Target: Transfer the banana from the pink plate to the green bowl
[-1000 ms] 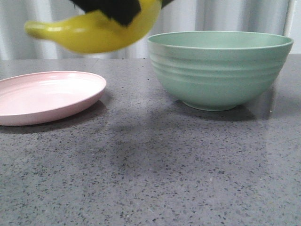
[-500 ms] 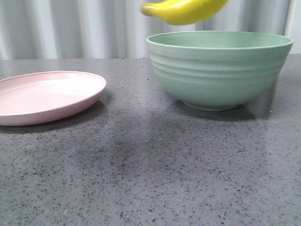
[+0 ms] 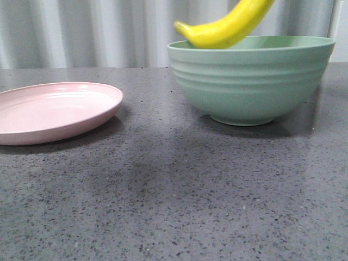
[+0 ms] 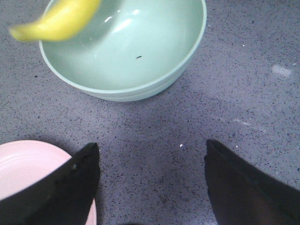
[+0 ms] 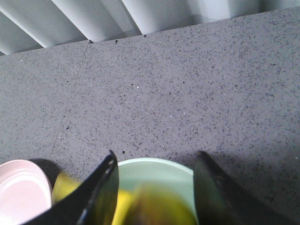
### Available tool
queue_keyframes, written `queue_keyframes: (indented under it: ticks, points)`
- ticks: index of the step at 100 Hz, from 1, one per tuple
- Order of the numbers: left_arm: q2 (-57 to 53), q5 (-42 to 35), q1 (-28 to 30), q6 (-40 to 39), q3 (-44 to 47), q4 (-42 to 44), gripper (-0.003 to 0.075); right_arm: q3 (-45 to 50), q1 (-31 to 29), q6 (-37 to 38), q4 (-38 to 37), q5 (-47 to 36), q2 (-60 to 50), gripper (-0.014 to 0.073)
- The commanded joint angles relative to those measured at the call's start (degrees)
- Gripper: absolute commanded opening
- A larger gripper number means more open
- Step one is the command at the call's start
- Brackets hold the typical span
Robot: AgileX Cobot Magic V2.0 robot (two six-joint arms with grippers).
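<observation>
The yellow banana (image 3: 228,27) hangs tilted over the green bowl (image 3: 250,81), its lower tip above the bowl's left rim and its upper end out of the front view. It shows as a blur in both wrist views: banana (image 4: 58,21) at the bowl's (image 4: 126,51) rim, and banana (image 5: 154,206) between and below the right fingers. My right gripper (image 5: 156,153) is above the bowl (image 5: 154,173) with its jaws wide apart and not touching the banana. My left gripper (image 4: 152,143) is open over bare table between plate and bowl. The pink plate (image 3: 54,111) lies empty at the left.
The table (image 3: 174,190) is dark speckled grey stone. A pale corrugated wall (image 3: 98,32) runs along its far edge behind the bowl and the plate. The plate (image 4: 23,168) edge sits by the left finger.
The banana travelled right from above the plate to over the bowl and has tipped steeply. The black fingers that gripped it a second ago no longer show on it in the front view.
</observation>
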Motion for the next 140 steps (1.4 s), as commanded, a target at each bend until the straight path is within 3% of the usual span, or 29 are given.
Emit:
queue_keyframes:
  ticks: [1, 46, 56, 68, 81, 110, 140]
  points:
    - [-1.8, -3.7, -0.4, -0.6, -2.0, -0.6, 0.0442, -2.2, -0.2, -0.4, 0.5, -2.1, -2.3, 0.0325]
    - [-4.2, -5.1, -0.3, -2.3, -2.0, 2.1, 0.0417, -2.2, -0.2, -1.2, -1.4, 2.3, -3.9, 0.0325]
    - [-6.8, -6.2, -0.3, -4.9, -2.0, 4.2, 0.0249, -2.2, -0.2, -2.8, -2.0, 5.0, -5.6, 0.029]
    - [-10.5, -5.8, -0.3, -4.9, -2.0, 4.8, -0.0018, -2.2, -0.2, -3.5, -2.7, 8.2, -8.0, 0.0135]
    - [-15.4, -5.4, -0.3, -6.0, -1.5, 5.7, -0.0019, -1.7, -0.2, -3.6, -4.9, 10.1, -11.6, -0.0081]
    - [-30.0, -11.6, -0.3, -17.2, 10.7, 14.9, -0.0019, 7.1, -0.2, -5.6, -5.4, 8.7, -22.6, -0.0069]
    - [-48.1, -24.4, -0.3, -20.2, 32.0, 14.9, -0.0019, 27.2, -0.2, -8.9, -5.4, -6.2, -41.3, -0.0069]
